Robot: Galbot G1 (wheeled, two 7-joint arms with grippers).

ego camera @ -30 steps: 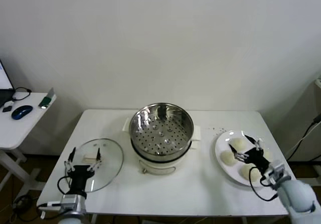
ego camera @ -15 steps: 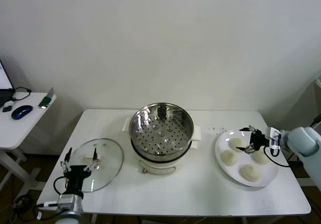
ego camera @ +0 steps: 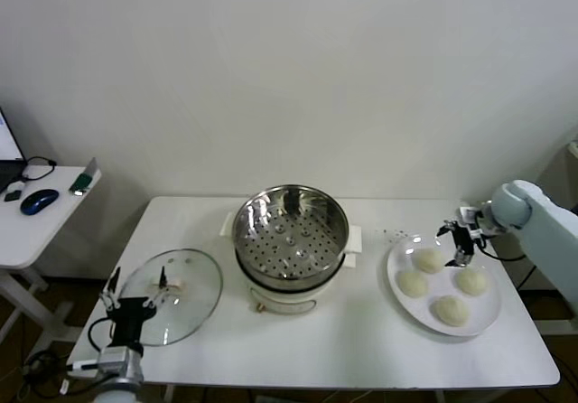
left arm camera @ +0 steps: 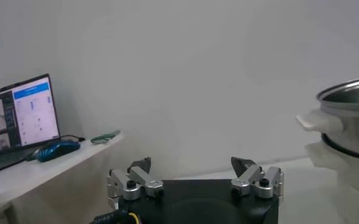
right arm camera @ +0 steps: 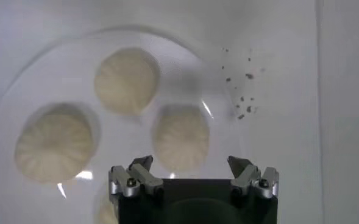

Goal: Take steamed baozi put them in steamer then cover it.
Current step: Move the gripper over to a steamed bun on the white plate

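Four small round cream-white baozi [ego camera: 434, 282] lay on a flat white plate [ego camera: 484, 317] at the right of the white desk [ego camera: 361, 340]. The right gripper [ego camera: 460, 238] hung over the plate's far edge, spread wide and empty. The shiny steel steamer [ego camera: 290, 233] stood mid-desk, uncovered. The left gripper [ego camera: 135, 287], also wide and empty, hovered by the clear glass lid [ego camera: 185, 290] lying flat at the left.

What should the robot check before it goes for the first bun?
1. Right hand open: ok.
2. Right hand above a baozi: ok; in the wrist view one baozi lies just ahead of its fingers.
3. All four baozi on the white plate: ok.
4. Steamer uncovered, perforated tray bare: ok.
5. Glass lid lying on the table beside the steamer: ok.
6. Left hand open near the lid, holding nothing: ok.
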